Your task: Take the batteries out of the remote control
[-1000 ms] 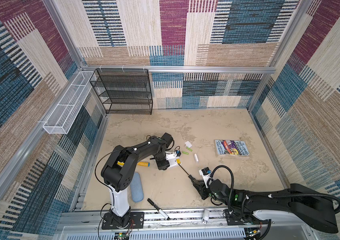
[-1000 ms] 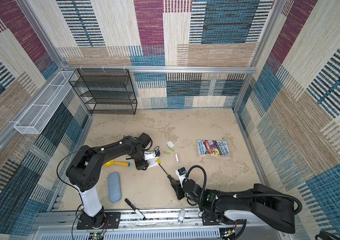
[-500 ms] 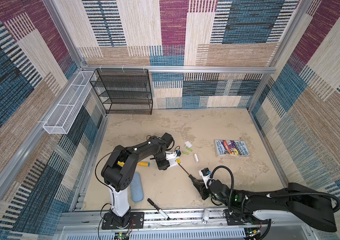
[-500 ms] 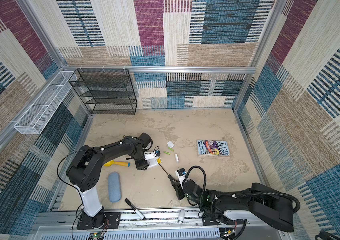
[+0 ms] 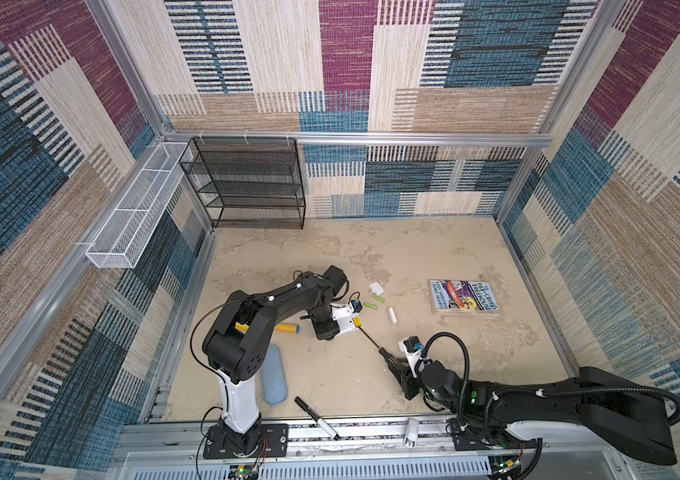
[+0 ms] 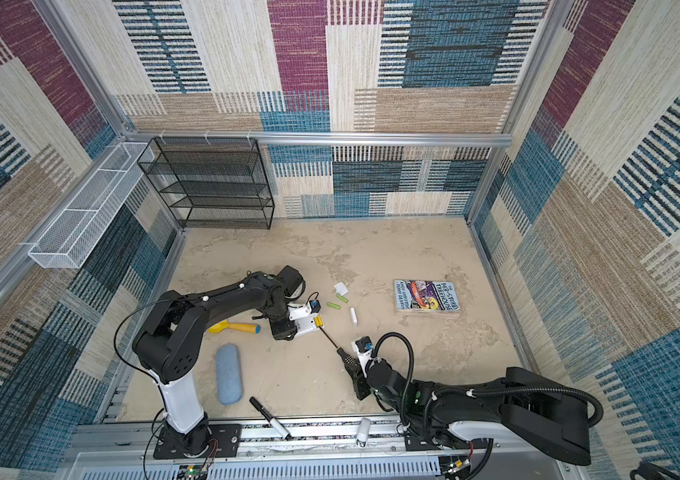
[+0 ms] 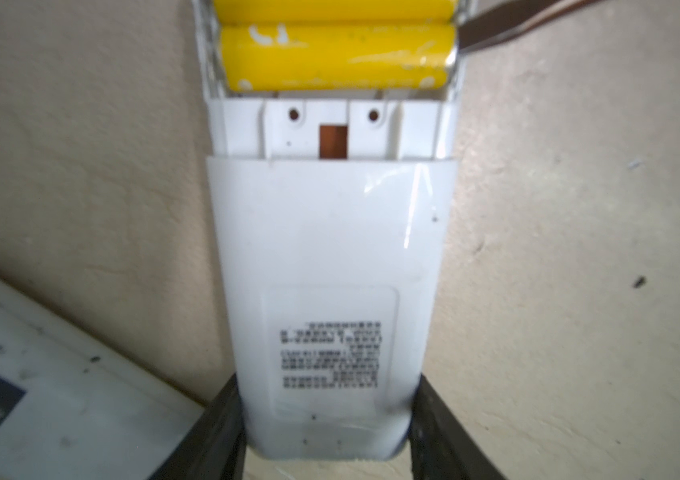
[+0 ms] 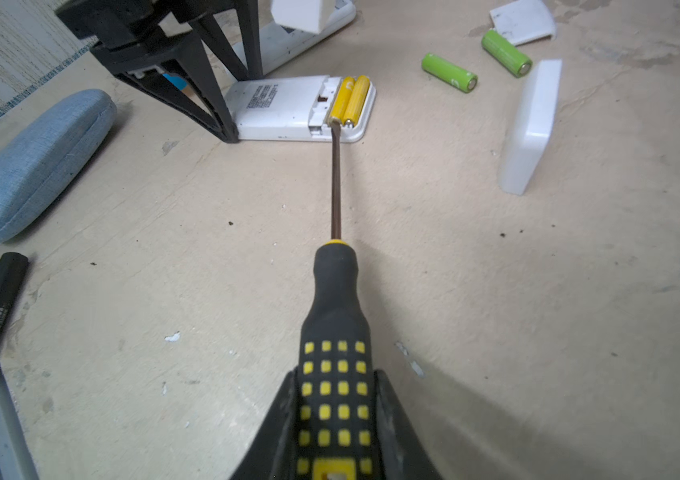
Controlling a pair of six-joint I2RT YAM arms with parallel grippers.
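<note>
Starting on the left: pinning the remote flat on the tabletop with the left claw, jaws clamped across both edges of its label end. Showing the bay uncovered at the opposite end, with both yellow batteries seated side by side inside, neither one lifted yet.

On to the middle: poking the screwdriver tip in at the end of the nearer yellow cell, right against the bay wall, looking like the start of a pry. Squeezing the black-and-yellow handle in the right claw, jaws tight on both flanks, shaft angled low over the tabletop.

Further right: spotting two green batteries loose on the tabletop, near a white cover, apart from the remote.

Working with very little purchase on a rounded end, so risking a slip, then a scrape across the plastic or a bent contact. Risking a flicked cell as well with too hard a lever, and a roll off toward the green pair. And gripping the remote only at the label end, so possibly letting the bay end kick up or twist out of the clamp under a sideways shove.
</note>
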